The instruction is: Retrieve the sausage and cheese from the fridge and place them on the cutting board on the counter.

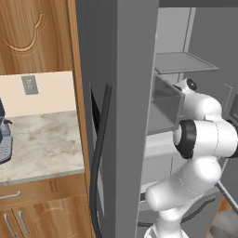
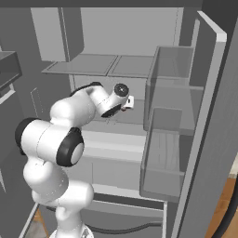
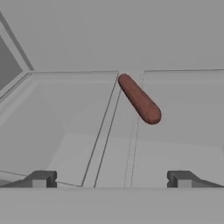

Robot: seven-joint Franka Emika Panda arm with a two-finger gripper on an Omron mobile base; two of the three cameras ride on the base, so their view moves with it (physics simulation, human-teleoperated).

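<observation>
The counter [image 1: 42,139] runs off the left base view's left edge — a dark grey appliance [image 1: 3,139] there is cut off, unidentifiable. The fridge [image 2: 139,69] exceeds every frame edge — the arm hides its middle shelf.

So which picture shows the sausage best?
The hand view. There the sausage lies in full sight on a grey fridge shelf, reddish-brown and slanted, ahead of the open end effector. In the two base views the arm reaches into the fridge, but I can't make out the sausage there.
</observation>
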